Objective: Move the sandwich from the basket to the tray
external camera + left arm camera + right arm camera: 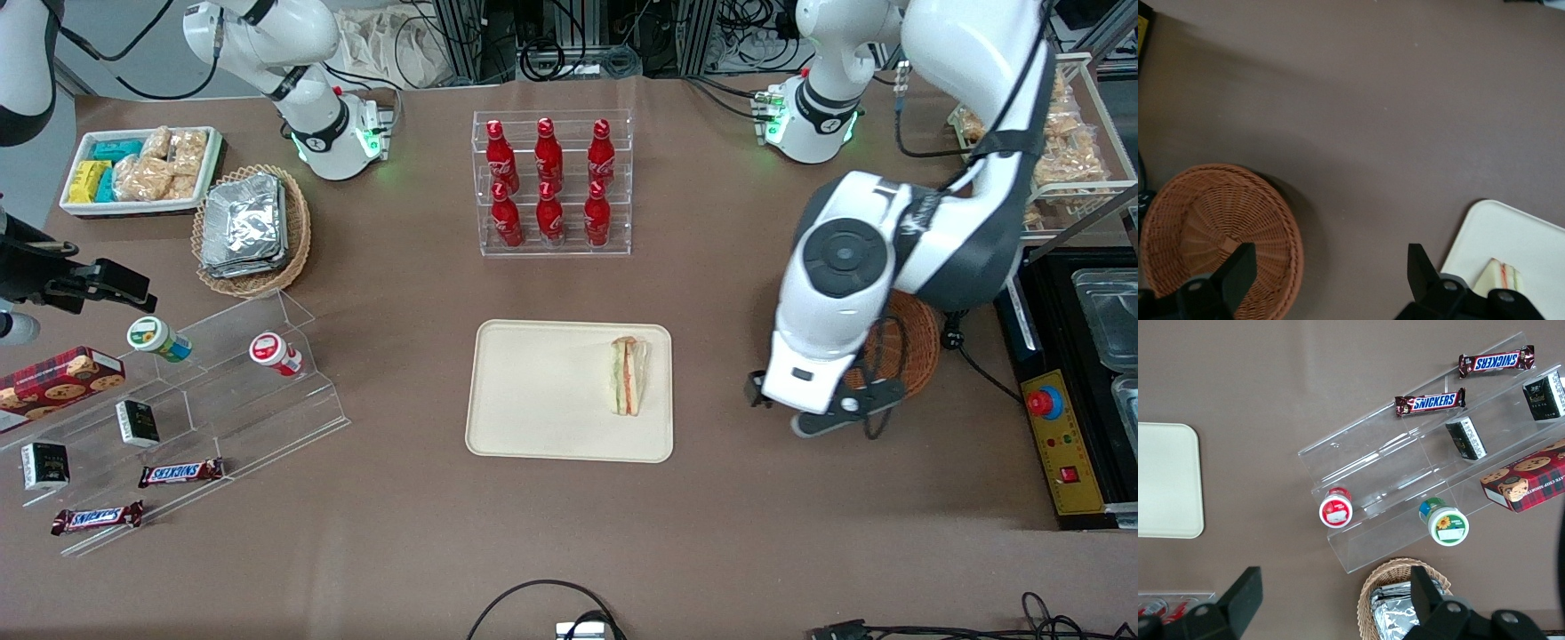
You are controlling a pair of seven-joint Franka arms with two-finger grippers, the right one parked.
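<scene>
Sandwich wedge of pale bread with green and orange filling (629, 376) lies on your cream rectangular tray (533, 400), at its edge toward the working arm. Your left gripper (1331, 283) hangs empty, fingers spread wide, between that tray and the round reddish-brown wicker basket (1218, 233).

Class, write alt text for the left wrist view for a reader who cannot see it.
The sandwich lies on the cream tray, while the reddish-brown wicker basket sits empty on the brown table. The left arm's tool hangs open above the bare table between basket and tray, holding nothing.
</scene>
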